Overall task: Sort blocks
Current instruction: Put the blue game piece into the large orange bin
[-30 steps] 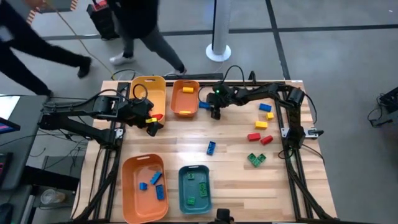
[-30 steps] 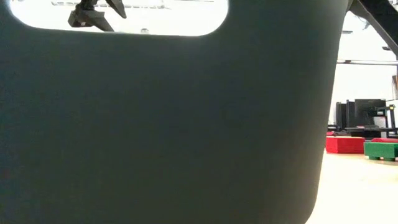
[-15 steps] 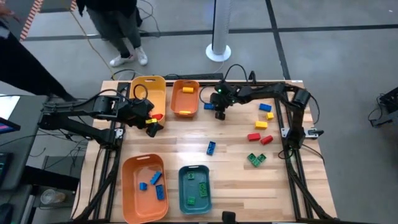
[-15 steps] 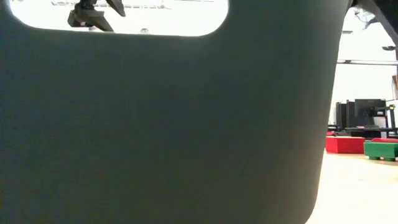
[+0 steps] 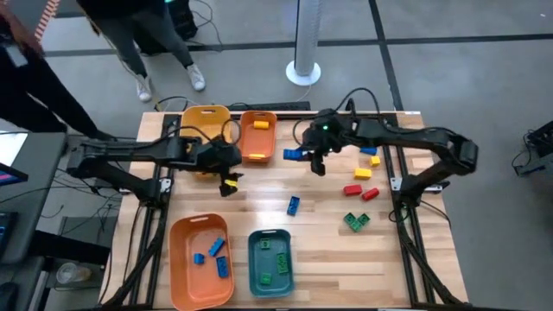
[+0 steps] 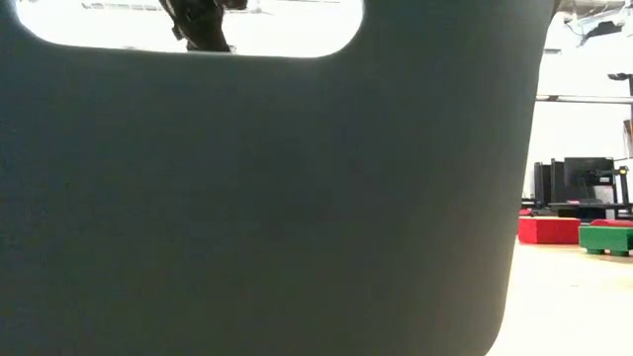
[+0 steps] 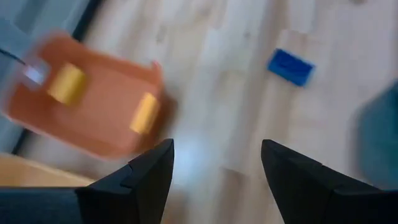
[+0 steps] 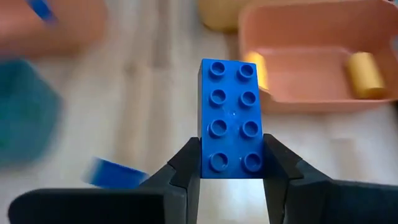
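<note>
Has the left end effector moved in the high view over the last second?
Yes. The left end effector shifted rightward, staying near the front right corner of the yellow bin.

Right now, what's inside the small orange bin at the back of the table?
Small orange plastic bin holds two yellow blocks, one by its back wall and one at the front edge. Nothing else shows on its floor in the right wrist view.

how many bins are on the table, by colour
orange: 2, the small orange bin and the large orange bin
yellow: 1, the yellow bin
teal: 1, the teal bin
total: 4
</note>
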